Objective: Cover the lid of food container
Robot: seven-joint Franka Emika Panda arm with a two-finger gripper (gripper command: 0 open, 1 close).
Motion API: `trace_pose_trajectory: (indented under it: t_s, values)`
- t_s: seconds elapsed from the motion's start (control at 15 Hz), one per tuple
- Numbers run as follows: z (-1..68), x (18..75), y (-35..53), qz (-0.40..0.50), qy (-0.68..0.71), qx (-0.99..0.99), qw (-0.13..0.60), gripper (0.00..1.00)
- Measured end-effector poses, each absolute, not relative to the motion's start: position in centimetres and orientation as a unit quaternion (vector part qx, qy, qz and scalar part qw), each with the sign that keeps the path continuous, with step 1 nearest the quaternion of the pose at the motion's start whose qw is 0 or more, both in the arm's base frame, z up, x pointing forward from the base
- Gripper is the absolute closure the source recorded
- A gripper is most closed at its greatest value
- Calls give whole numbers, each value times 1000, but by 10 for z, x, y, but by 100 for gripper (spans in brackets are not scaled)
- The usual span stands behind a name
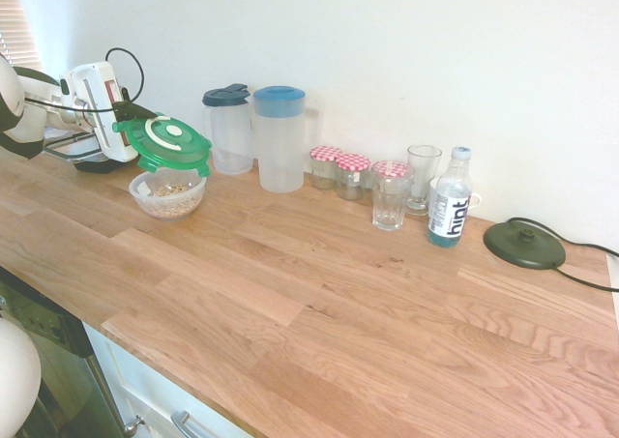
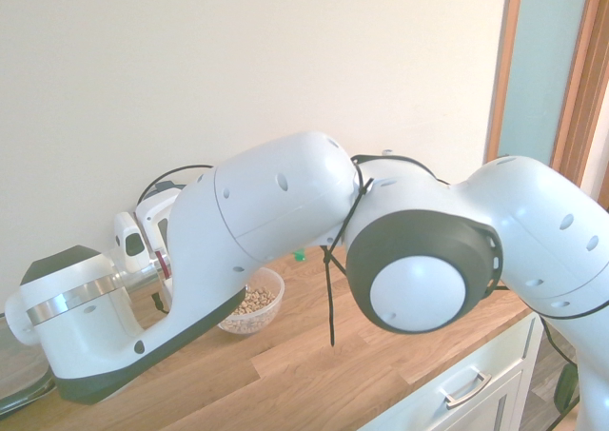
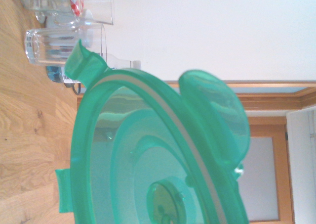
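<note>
1. You had the lid [image 1: 164,142], a round green plastic one with a white ring and small clip tabs on its rim, hanging tilted just above the food container [image 1: 169,194], not yet seated on it.
2. The gripper [image 1: 126,121] reached in level and took the lid at the rim side nearest it; its jaws were clamped together on that rim, though the fingertips themselves sat hidden behind the plastic in the first exterior view.
3. The lid looked light, thin and a little flexible, so you should have judged an edge grip prone to letting it sag or pivot; the smooth plastic could also slip.
4. In the wrist view the lid [image 3: 148,159] filled most of the picture, and several tabs [image 3: 84,61] stuck out past the rim; such tabs probably needed to clear the bowl's lip.
5. The food container was a small clear plastic bowl of beige grainy food; being light, it might have skidded or tipped if you pressed off-centre.
6. It stood near the counter's [image 1: 319,303] back edge, towards the end where the arm came in.
7. Just beyond it along the back edge stood two pitchers [image 1: 279,138] with blue lids, then checked-lid jars [image 1: 339,171], glasses [image 1: 391,194] and a bottle [image 1: 450,198].
</note>
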State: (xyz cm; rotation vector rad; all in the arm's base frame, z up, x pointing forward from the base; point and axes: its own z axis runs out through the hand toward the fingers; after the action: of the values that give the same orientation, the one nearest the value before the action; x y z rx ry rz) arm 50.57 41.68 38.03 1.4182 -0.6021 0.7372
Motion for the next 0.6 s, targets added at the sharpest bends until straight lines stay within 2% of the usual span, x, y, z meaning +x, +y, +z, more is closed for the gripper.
trace_pose_trajectory:
  t_s: [0.6]
  values:
    - [339,499,436,333,-233,628,664,100]
